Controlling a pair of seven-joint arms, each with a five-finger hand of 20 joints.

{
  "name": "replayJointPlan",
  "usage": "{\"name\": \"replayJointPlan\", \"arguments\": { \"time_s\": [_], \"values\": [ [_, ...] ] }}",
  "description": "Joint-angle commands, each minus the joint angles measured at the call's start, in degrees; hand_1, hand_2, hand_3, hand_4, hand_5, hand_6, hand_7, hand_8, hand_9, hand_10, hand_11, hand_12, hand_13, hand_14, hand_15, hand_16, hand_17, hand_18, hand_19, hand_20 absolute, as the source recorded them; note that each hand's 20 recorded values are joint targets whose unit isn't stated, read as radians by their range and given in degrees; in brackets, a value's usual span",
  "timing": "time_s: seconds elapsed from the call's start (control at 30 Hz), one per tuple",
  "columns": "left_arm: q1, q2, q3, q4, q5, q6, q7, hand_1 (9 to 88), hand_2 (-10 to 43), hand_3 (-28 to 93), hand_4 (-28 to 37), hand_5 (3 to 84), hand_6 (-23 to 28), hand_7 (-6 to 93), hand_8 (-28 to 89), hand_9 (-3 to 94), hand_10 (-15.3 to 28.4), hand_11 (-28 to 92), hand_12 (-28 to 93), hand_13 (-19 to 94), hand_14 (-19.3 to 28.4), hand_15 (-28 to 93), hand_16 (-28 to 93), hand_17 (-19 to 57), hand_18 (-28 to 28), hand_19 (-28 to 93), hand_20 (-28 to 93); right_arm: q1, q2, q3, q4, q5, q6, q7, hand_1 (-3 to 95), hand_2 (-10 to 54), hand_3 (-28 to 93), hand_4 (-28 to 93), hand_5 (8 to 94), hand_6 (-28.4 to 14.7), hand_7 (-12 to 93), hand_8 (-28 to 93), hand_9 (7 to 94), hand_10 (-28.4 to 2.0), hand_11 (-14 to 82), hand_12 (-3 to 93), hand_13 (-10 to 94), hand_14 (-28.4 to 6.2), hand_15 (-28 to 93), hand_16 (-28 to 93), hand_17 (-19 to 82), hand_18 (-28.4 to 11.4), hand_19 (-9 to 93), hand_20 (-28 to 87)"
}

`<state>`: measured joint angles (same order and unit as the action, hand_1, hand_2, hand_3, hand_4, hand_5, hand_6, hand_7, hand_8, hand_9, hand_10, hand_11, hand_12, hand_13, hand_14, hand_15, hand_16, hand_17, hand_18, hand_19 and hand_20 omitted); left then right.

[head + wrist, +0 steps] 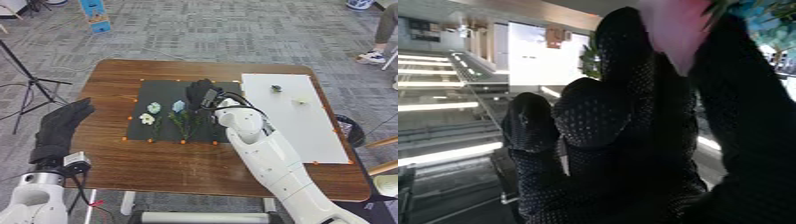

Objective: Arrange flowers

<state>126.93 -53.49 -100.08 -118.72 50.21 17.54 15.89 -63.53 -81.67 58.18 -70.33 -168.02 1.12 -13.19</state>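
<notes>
In the right robot hand (201, 92), pink petals (675, 30) show (wrist view).

gry carpet flr (222, 35), blk tripod (34, 79)

Head view: set up high, looking forward and down, far enough back to take in most of the worktop (111, 107) and some floor (187, 35). Right wrist view: set on the right arm, very close, looking along the fingers (591, 112) and out to long bright lights (451, 154). In both, showing the right hand (201, 91) and flowers (179, 106) near it.
</notes>
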Motion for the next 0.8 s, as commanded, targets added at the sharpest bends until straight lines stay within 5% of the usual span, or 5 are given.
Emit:
{"name": "replayJointPlan", "arguments": {
  "time_s": [0.03,0.5,0.8],
  "values": [
    [-0.12,-0.38,-0.07,-0.41,0.19,-0.7,-0.49,24.0,4.8,72,-28.2,51.8,4.6,13.0,-8,50.0,13.7,18,11,37,13.7,11,-1,6.9,7.8,5,16,0.24,0.38,-0.57,-1.2,-3.4,-1.24,0.7,41.2,-8.7,60,-15,75.3,1.6,25,8,84.5,-9.1,33.6,30.1,83,-5.6,63,43,44,-22.9,89,58],
    [-0.37,-0.29,0.22,-0.33,0.24,-0.81,-0.61,23.9,3.9,73,-27.9,51.7,4.6,13.0,-8,49.9,13.7,18,11,37,13.7,11,-1,6.8,7.8,5,16,3.29,1.93,-2.94,-2.4,1.08,-0.67,1.9,32.2,-8.9,67,-15,75.2,2.2,26,-10,84.1,-9.7,33.3,29.7,82,-6.1,64,42,44,-23.4,89,58],
    [0.35,-0.38,-0.08,-0.75,0.27,-0.77,-0.75,23.9,3.7,72,-27.9,51.6,4.6,13.0,-8,49.9,13.7,18,11,37,13.7,11,-1,6.8,7.8,5,16,7.2,7.5,-7.05,-8.04,8.83,-1.6,5.1,30.4,-8.9,68,-15,75.3,2.1,26,-10,84.2,-10.1,32.9,29.6,82,-6.3,64,42,43,-23.6,89,58]
  ]
}}
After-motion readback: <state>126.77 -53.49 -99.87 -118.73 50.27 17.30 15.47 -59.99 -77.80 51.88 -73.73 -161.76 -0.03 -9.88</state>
